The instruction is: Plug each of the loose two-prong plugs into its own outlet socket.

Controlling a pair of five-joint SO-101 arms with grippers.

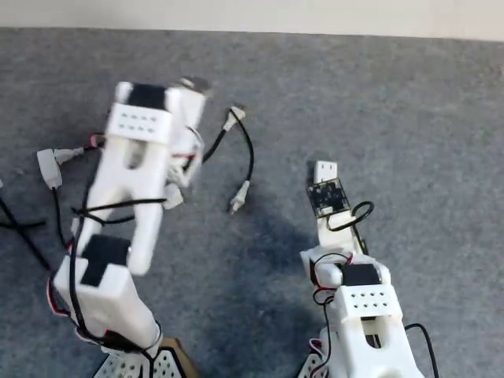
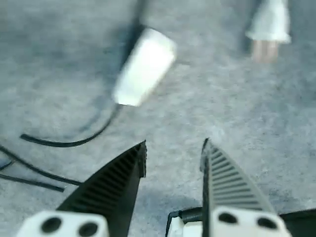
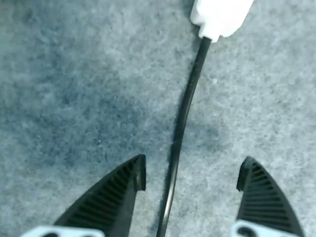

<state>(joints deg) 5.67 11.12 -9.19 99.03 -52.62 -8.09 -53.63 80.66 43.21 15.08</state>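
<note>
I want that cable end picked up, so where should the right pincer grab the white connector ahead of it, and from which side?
Probably the white connector body, not its black cable. It lies flat on the carpet with the cable trailing back through the open right pincer, so move forward along the cable, come from above, and close across the body's sides.

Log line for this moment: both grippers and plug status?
left gripper: open, empty, above carpet | right gripper: open, empty, over black cable | two-prong plug: loose on carpet
</note>
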